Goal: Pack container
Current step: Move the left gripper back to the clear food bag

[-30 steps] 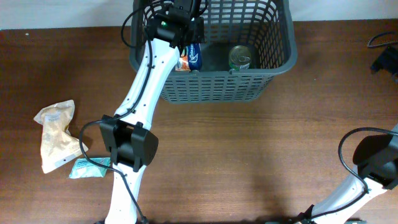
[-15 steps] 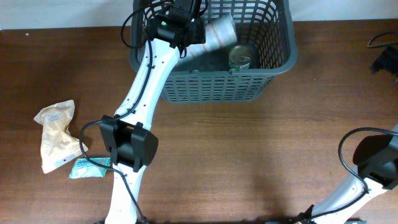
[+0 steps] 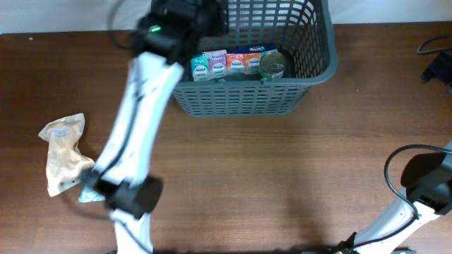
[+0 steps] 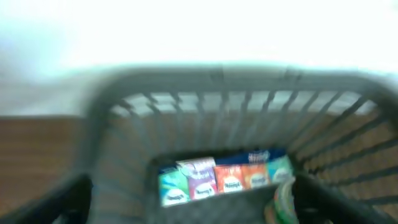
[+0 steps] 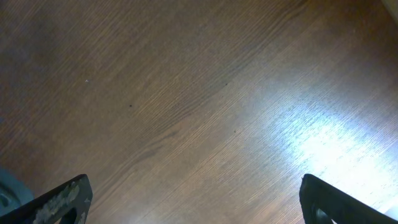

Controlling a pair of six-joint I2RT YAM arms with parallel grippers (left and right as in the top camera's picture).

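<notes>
The container (image 3: 240, 99) is a dark grey lattice basket at the back centre of the table. Inside it lies a multi-coloured pack of small cartons (image 3: 229, 62), with a tin can (image 3: 273, 65) to its right. My left gripper (image 3: 201, 14) is blurred above the basket's back left corner. The left wrist view looks down over the container's rim (image 4: 217, 74) at the pack (image 4: 217, 180) and the can (image 4: 283, 199). There my left gripper (image 4: 199, 211) is open and holds nothing. My right gripper (image 5: 199, 208) is open over bare wood.
A beige bag (image 3: 62, 152) and a small teal packet (image 3: 95, 192) lie on the table at the left. The right arm's base (image 3: 424, 183) sits at the lower right. A black object (image 3: 438, 69) is at the right edge.
My left gripper opened and let go of the carton pack, which now lies flat in the basket. The left arm has swung up and to the left. The right arm has not moved.
</notes>
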